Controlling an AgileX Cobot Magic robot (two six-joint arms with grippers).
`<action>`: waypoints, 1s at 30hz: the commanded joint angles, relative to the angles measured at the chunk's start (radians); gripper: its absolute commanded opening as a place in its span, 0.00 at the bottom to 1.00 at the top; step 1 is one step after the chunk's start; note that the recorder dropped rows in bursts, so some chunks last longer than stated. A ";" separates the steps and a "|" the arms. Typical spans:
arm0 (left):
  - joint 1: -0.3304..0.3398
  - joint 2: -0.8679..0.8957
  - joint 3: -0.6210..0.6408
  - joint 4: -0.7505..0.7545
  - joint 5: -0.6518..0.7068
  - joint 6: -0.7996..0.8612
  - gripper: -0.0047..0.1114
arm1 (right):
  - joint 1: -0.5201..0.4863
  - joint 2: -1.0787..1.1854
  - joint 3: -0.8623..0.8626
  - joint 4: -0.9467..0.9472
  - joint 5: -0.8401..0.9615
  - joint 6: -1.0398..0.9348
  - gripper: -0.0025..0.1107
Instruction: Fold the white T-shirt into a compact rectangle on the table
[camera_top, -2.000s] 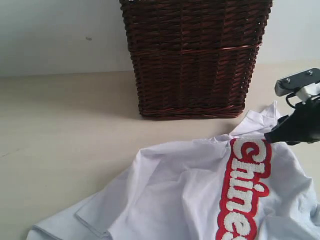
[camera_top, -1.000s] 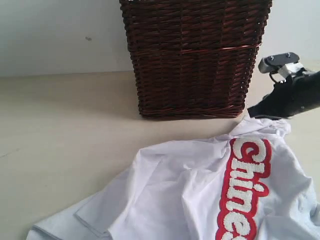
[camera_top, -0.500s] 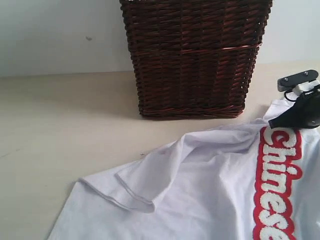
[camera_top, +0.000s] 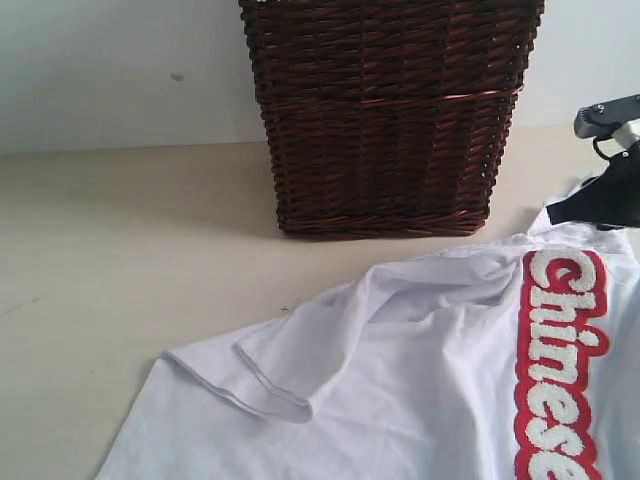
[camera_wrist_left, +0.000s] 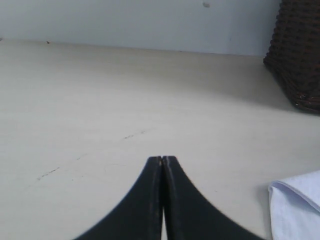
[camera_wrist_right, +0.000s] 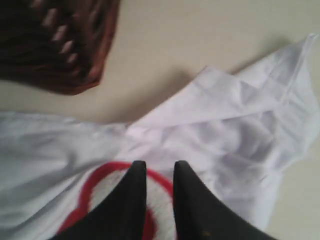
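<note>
A white T-shirt (camera_top: 420, 360) lay rumpled by the tabletop's (camera_top: 120, 230) near right corner, before a basket (camera_top: 390, 120); the right jaws, slightly parted over its lettering (camera_top: 560, 350), might pinch one layer and drag it crooked, while the left jaws were clenched empty.

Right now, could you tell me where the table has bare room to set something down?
Bare: the table left of the wicker basket, down to the white T-shirt. Crowded: the right side, where shirt, basket and right tool sit close.
</note>
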 joint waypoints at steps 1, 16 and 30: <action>-0.005 -0.006 -0.002 -0.005 -0.004 -0.003 0.04 | 0.000 -0.155 0.144 -0.019 0.273 -0.091 0.20; -0.005 -0.006 -0.002 -0.005 -0.004 -0.003 0.04 | 0.035 -0.321 0.542 -0.062 0.685 -0.244 0.02; -0.005 -0.006 -0.002 -0.005 -0.004 -0.003 0.04 | 0.731 -0.241 0.369 0.415 0.227 -0.405 0.02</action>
